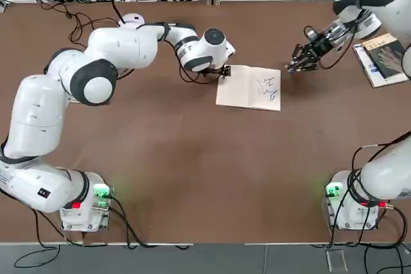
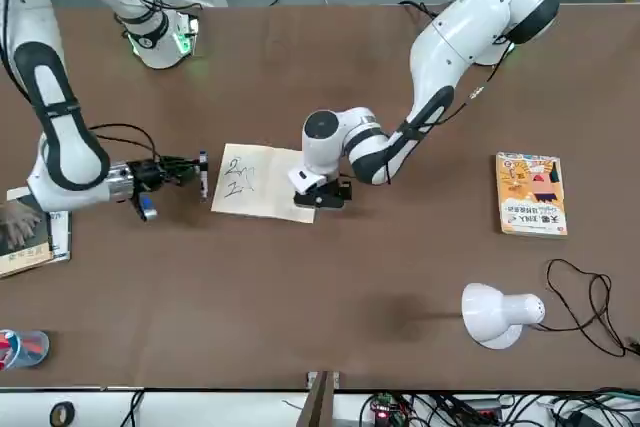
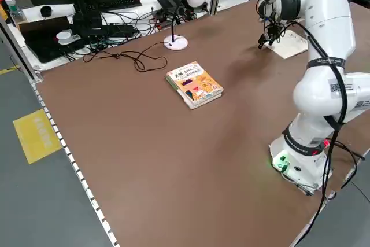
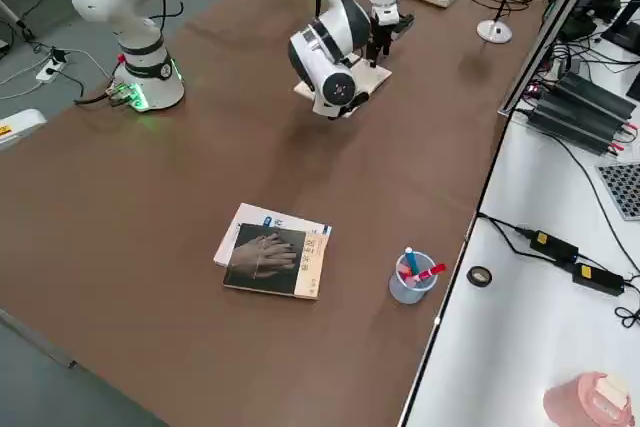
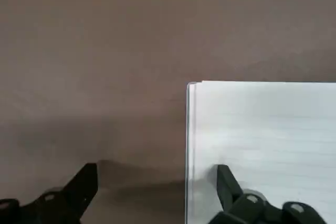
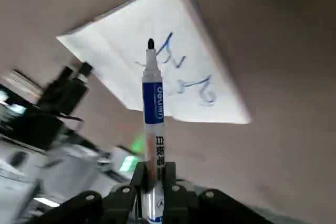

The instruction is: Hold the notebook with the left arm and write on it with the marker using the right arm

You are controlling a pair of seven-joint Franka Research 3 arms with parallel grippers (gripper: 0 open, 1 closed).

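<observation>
One notebook (image 1: 249, 88) lies open and flat on the brown table (image 1: 192, 158). It is the landmark here. On one of its pages there are a few dark scribbles (image 1: 268, 88).

There are two robot arms. The left arm (image 1: 128, 46) reaches over to the notebook's blank side. Its left gripper (image 1: 221, 72) sits at the edge of that side. In the left wrist view its two fingers (image 5: 228, 184) are spread apart, one on the white page and one on the table just beside the notebook.

The right arm (image 1: 369, 17) is on the scribbled side of the notebook. Its right gripper (image 1: 302, 58) is near that edge but not over the page. Its jaws are pinching one marker (image 6: 154, 108), which has a white and blue barrel. The marker's dark tip points toward the scribbles, and I cannot tell from the pictures that it touches the paper.

There are two other books. One dark book with a hand on it (image 1: 385, 58) lies beyond the right gripper, well apart from the notebook. One orange-yellow book (image 2: 530, 193) lies well apart on the other side, past the left arm. One white lamp (image 2: 498, 313) stands near that book. One clear cup of pens (image 4: 412, 277) stands near the dark book.
</observation>
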